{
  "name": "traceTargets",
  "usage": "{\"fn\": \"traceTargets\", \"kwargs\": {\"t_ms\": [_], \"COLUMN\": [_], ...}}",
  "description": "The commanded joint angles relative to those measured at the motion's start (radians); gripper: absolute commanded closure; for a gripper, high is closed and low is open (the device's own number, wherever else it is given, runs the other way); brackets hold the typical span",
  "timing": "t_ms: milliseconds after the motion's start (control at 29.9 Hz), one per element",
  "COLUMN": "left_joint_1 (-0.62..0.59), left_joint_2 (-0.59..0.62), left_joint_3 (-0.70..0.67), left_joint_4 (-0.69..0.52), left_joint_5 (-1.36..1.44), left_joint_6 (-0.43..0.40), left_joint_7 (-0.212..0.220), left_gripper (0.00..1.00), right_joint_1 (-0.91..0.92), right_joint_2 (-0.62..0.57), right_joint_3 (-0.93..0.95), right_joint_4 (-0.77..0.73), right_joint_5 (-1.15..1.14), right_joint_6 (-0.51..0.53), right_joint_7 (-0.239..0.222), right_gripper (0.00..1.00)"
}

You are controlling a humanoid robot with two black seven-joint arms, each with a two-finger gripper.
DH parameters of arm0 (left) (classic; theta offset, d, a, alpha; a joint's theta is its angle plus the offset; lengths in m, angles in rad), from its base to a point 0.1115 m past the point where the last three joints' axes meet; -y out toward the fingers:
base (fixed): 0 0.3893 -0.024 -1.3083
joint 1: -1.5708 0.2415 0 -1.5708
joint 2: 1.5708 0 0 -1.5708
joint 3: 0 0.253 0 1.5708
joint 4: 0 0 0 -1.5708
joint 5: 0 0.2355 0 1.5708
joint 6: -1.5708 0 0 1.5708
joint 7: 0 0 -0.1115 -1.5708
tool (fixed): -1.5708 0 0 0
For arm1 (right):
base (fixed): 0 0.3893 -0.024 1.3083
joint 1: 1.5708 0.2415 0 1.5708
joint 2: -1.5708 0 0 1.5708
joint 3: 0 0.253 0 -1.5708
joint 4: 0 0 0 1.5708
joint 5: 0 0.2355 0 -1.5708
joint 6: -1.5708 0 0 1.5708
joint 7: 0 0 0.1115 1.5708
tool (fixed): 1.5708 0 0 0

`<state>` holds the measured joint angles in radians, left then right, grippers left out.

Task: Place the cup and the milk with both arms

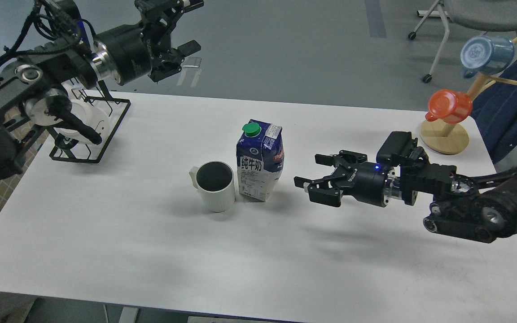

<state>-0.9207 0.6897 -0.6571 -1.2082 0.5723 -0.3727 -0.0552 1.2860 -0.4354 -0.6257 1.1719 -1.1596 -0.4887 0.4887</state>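
The milk carton (258, 161), dark blue and white with a green cap, stands upright near the middle of the white table (151, 251). The off-white cup (215, 186) with a dark inside stands right beside it on its left, handle to the left. My right gripper (312, 172) is open and empty, a short way to the right of the carton, not touching it. My left gripper (182, 31) is open and empty, held high above the table's far left edge, far from both things.
A black wire rack (90, 130) with white mugs stands at the table's far left. A wooden mug tree (447, 134) with an orange-red mug (449, 106) and a blue mug (485, 54) stands at the far right. A chair is on the floor behind.
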Motion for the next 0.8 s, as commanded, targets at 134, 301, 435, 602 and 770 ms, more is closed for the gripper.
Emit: {"fn": "traceTargets", "kwargs": {"t_ms": [134, 301, 435, 602, 770], "left_joint_1": [0.0, 0.005, 0.003, -0.003, -0.012], "left_joint_2": [-0.001, -0.015, -0.036, -0.067, -0.174], "left_joint_3": [-0.003, -0.006, -0.009, -0.021, -0.064], "left_joint_4": [0.002, 0.019, 0.045, 0.114, 0.306], "left_joint_5": [0.0, 0.001, -0.002, -0.003, -0.02], "left_joint_6": [0.0, 0.001, 0.001, 0.0, -0.009], "left_joint_7": [-0.002, -0.006, -0.012, -0.034, -0.112], "left_gripper": [0.04, 0.04, 0.04, 0.04, 0.04], "right_joint_1": [0.168, 0.196, 0.194, 0.19, 0.187], "right_joint_2": [-0.368, -0.529, -0.531, -0.43, -0.142], "right_joint_3": [0.023, 0.268, 0.433, 0.603, 0.705], "right_joint_4": [0.313, 0.299, 0.214, -0.044, -0.517], "right_joint_5": [0.001, 0.136, 0.318, 0.526, 0.851], "right_joint_6": [0.0, 0.0, 0.187, 0.443, 0.706], "right_joint_7": [0.0, 0.0, 0.0, 0.0, 0.0], "right_gripper": [0.07, 0.07, 0.06, 0.06, 0.05]}}
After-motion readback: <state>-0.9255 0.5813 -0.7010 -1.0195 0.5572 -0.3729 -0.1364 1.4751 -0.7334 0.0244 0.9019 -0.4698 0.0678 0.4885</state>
